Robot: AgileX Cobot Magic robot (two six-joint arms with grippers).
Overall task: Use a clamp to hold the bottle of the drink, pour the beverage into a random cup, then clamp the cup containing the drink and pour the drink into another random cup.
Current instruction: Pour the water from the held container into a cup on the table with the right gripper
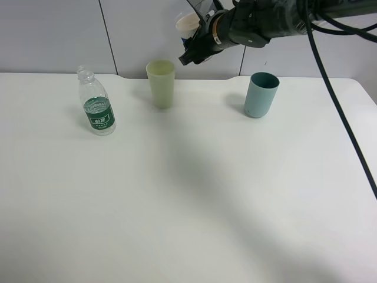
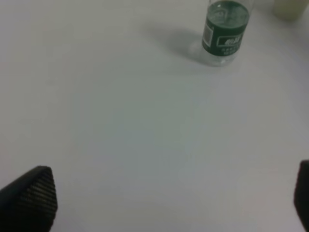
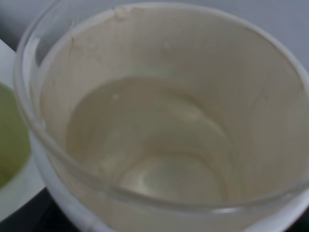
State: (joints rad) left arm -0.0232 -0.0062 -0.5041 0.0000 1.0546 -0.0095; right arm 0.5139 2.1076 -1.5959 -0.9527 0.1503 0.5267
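Pincers: right pincer (image 1: 193, 42) pinches the cup (image 1: 187, 25) aloft, above and just beside the yellow-green tumbler (image 1: 161, 84); left pincer (image 2: 174, 203) spread over bare table (image 2: 145, 121).
Cup has clear rim, blue sleeve, beige inside holding clear liquid (image 3: 159, 159); bottle (image 1: 97, 106) stands at table's left, white marks on its green label (image 2: 224, 36) unreadable; teal cup (image 1: 260, 94) right.

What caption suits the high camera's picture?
Right hand holds a clear-rimmed cup high beside a tall pale yellow-green tumbler.
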